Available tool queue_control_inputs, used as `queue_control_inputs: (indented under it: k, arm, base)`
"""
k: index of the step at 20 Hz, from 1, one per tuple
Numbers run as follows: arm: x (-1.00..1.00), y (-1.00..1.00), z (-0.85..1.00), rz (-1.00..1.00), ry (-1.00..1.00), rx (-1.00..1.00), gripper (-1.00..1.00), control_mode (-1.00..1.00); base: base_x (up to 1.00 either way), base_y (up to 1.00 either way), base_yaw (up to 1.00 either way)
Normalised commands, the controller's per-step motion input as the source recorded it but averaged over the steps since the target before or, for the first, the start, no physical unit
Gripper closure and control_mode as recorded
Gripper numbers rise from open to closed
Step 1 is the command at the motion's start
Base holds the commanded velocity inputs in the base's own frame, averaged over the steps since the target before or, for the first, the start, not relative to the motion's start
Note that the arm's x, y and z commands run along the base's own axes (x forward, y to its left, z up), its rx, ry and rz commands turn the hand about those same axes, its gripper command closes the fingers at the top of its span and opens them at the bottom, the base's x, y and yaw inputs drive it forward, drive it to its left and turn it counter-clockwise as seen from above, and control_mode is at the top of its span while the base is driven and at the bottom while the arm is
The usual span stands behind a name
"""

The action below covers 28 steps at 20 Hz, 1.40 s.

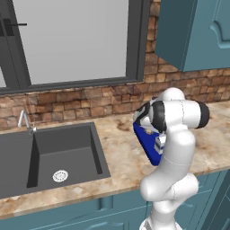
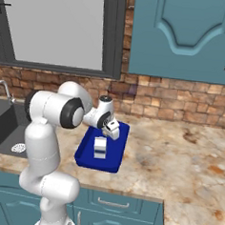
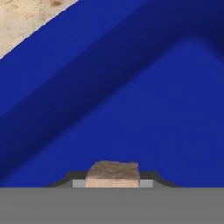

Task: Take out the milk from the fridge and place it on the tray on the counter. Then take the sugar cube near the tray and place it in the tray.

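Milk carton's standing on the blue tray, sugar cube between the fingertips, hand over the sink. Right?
Not quite: the hand isn't over the sink. The hand view shows the sugar cube at the gripper just above the blue tray, inside its rim. The right base view has the milk carton upright on that tray, as you said.

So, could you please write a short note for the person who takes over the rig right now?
Gripper: low over the tray, jaws on either side of the sugar cube; whether they are gripping or letting go, I cannot tell.
Milk: standing upright in the tray on the counter. That step is done.
Sugar cube: between the jaws, right above the tray floor, inside the rim.
Left: make sure the cube is released in the tray, then lift the arm away without knocking the milk.
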Motion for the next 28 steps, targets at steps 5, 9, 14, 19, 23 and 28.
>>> queue_control_inputs:
  k: [5, 9, 14, 19, 23, 28]
  arm:
    - [0.01, -0.09, -0.13, 0.01, 0.0, 0.0, -1.0, -1.0]
    - [-0.01, -0.08, 0.11, 0.0, 0.01, 0.0, -1.0, -1.0]
    - [-0.11, -0.02, 0.48, 0.0, 0.0, 0.0, -1.0, -1.0]
    - [-0.26, 0.0, 0.63, 0.0, -0.06, 0.0, -1.0, -1.0]
    - [-0.38, 0.02, 0.63, 0.0, -0.14, -0.01, -1.0, -1.0]
    - [-0.41, 0.11, 0.56, 0.0, -0.16, -0.03, -1.0, -1.0]
  base:
    - [0.0, 0.0, 0.0]
    - [0.0, 0.0, 0.0]
    - [0.0, 0.0, 0.0]
    - [0.0, 0.0, 0.0]
    - [0.0, 0.0, 0.0]
    - [0.0, 0.0, 0.0]
